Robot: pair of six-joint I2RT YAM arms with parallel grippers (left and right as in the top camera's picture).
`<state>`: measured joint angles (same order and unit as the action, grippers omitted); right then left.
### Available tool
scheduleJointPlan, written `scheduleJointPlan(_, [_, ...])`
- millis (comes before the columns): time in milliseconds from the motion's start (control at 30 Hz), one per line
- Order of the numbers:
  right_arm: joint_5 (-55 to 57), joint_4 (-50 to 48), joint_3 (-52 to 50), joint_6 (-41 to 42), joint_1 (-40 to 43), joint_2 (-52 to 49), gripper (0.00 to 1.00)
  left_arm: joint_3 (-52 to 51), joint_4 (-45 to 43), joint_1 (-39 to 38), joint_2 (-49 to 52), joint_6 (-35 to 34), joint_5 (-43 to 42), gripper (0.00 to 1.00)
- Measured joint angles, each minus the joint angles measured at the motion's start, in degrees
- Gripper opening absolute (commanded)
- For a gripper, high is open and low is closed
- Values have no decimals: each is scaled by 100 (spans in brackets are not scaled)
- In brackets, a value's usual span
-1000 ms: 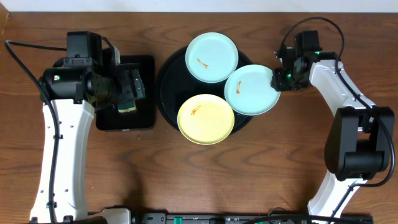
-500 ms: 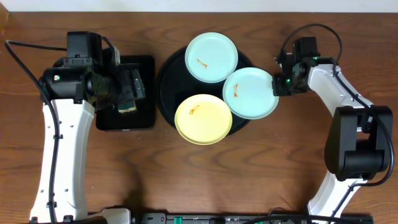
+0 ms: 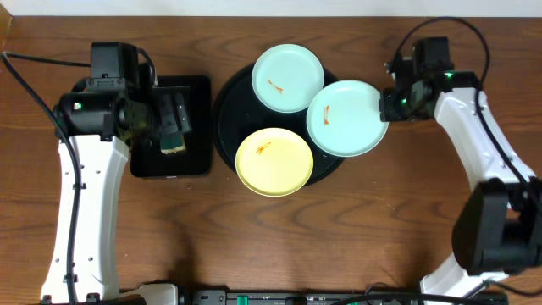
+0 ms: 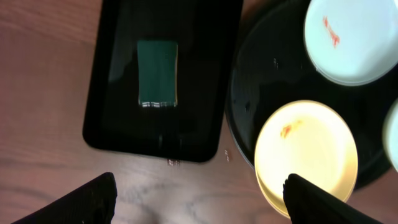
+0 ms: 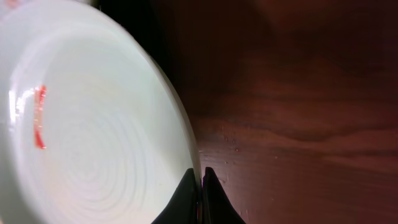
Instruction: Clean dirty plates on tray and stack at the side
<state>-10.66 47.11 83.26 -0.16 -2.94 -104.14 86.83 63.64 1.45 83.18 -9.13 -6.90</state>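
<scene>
Pinching the right-hand edge of one mint plate (image 3: pixel 347 119), the right gripper (image 3: pixel 388 108) has its jaws closed thin on that rim. This plate overhangs the right side of the round tray (image 3: pixel 230 110). A second mint plate (image 3: pixel 288 78) sits at the tray's far edge. The yellow plate (image 3: pixel 273 162) sits at its near edge, overhanging the rim. Each plate carries an orange smear (image 5: pixel 38 115). The left gripper (image 3: pixel 174 123) hovers left of the round tray, jaws wide and holding nothing, above a small rectangular tray (image 3: pixel 196 93) with a green sponge (image 4: pixel 157 82).
</scene>
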Motion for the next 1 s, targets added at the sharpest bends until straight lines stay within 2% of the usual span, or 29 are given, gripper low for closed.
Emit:
scheduleJointPlan(267, [17, 35, 57, 81, -15, 111, 1, -439, -542, 0, 337, 0, 98, 86])
scheduleJointPlan(667, [20, -223, -289, 83, -238, 109, 1, -581, -1338, 9, 1904, -2, 374, 86])
scheduleJointPlan(1000, [61, -422, -463, 81, -240, 101, 1, -581, -1467, 293, 2614, -7, 428, 86])
